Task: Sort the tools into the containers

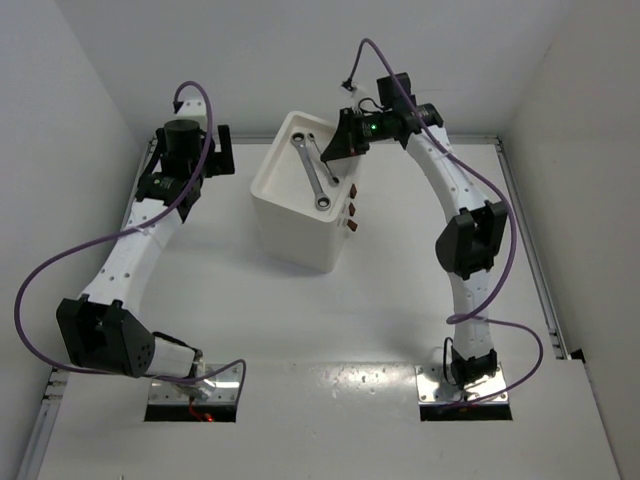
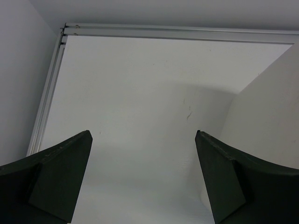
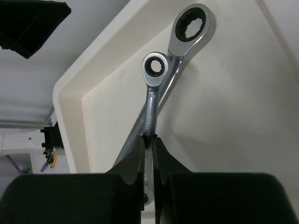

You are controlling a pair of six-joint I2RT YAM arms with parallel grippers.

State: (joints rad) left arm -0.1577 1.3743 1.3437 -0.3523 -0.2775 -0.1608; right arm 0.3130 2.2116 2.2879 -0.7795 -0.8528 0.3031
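Right wrist view: a slim silver wrench is gripped by the right gripper. Its shaft is pinched between the two closed jaws, and its ring end is pointed away from the fingers. This wrench is held over the recessed tray on top of the white drawer unit; whether it is touching the tray floor cannot be told. A second wrench is laid flat in the same tray, and its shaft is overlapped by the held one just below both ring ends. In the top view the unit is seen standing on the table, with three brown handles on its right side. The left gripper is seen wide open over the bare table, beside the unit's left wall, with nothing between its jaws
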